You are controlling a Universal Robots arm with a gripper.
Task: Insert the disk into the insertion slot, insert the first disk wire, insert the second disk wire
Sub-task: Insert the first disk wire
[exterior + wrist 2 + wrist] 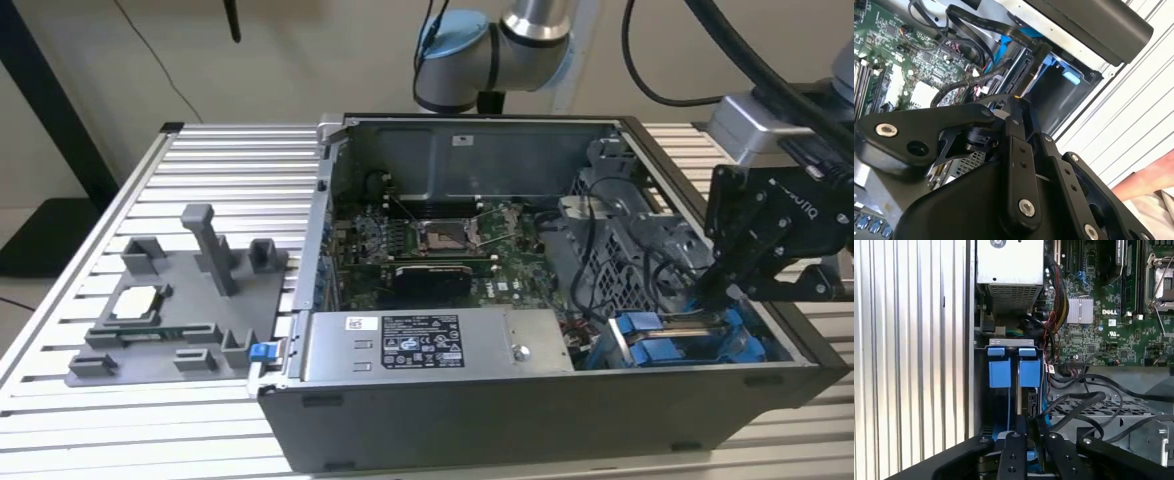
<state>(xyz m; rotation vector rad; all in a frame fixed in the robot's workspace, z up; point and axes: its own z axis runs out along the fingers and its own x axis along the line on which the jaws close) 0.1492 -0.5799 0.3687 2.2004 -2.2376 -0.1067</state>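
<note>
My black gripper (727, 292) hangs over the front right corner of the open computer case, above the insertion slot (683, 342). The slot is a grey metal bay with blue tabs (999, 371). In both wrist views the fingers (1016, 150) stand close together over the bay. They look shut on the end of a flat black disk wire (1030, 70) that runs down into the slot. The disk sits edge-on in the slot between its blue carrier rails (1004, 55) and is mostly hidden. The gripper tips (1030, 421) are right at the bay's opening.
A power supply (427, 345) with a white label lies along the case front. Behind it is the motherboard (441, 250), and a perforated grey cage (1104, 415) with loose black cables borders the slot. A grey fixture (174, 300) stands on the ribbed table (200, 180). A person's arm (1149, 185) is beside the case.
</note>
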